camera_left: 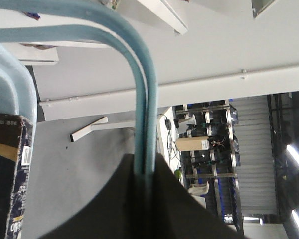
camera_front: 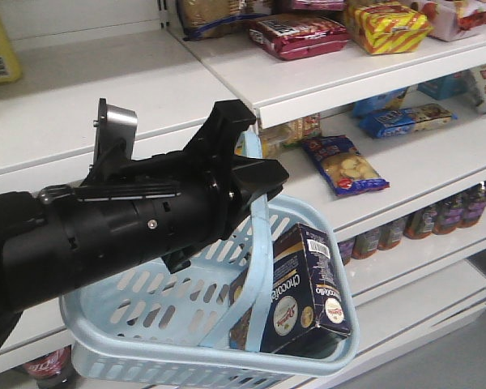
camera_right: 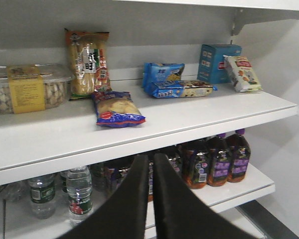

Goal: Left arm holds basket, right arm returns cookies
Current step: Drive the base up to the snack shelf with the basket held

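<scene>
The light blue basket [camera_front: 170, 353] hangs in front of the shelves by its hoop handle [camera_front: 259, 243]. My left gripper [camera_front: 255, 174] is shut on the top of that handle. In the left wrist view the handle [camera_left: 139, 74] runs down between the dark jaws of the left gripper [camera_left: 145, 172]. The navy cookies box [camera_front: 304, 292] stands tilted inside the basket at its right end, and its edge [camera_left: 7, 174] shows by the basket rim [camera_left: 15, 84]. My right gripper [camera_right: 151, 159] is shut on nothing and faces the shelves, away from the basket.
White shelves [camera_front: 405, 162] carry snack bags, among them a blue bag [camera_front: 344, 166] and a red packet [camera_front: 300, 34]. The right wrist view shows a blue chip bag [camera_right: 115, 109], blue biscuit packs [camera_right: 177, 87], a blue box [camera_right: 217, 62], juice bottles [camera_right: 214, 159] and water bottles [camera_right: 79, 191].
</scene>
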Robot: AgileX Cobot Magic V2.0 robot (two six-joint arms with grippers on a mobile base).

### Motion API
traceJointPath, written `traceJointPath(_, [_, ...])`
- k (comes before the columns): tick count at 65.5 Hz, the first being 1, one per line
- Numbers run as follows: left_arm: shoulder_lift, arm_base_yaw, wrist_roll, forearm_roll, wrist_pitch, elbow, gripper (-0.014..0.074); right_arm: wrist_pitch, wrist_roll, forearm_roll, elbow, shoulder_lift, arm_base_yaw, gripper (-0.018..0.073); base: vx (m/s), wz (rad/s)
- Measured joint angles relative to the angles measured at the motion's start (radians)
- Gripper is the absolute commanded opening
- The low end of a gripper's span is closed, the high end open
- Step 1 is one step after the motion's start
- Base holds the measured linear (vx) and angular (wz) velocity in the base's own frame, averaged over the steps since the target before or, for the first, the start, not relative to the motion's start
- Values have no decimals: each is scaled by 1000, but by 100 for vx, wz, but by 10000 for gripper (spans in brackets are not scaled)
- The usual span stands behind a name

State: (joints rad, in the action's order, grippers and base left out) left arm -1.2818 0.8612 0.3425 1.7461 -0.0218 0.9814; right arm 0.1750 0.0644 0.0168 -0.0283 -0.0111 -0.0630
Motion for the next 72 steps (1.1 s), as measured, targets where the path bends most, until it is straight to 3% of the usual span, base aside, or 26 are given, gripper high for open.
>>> traceJointPath(72, [0,0,0,0,-1,0,-3,0,0,0,0,0,0,-6,2,27])
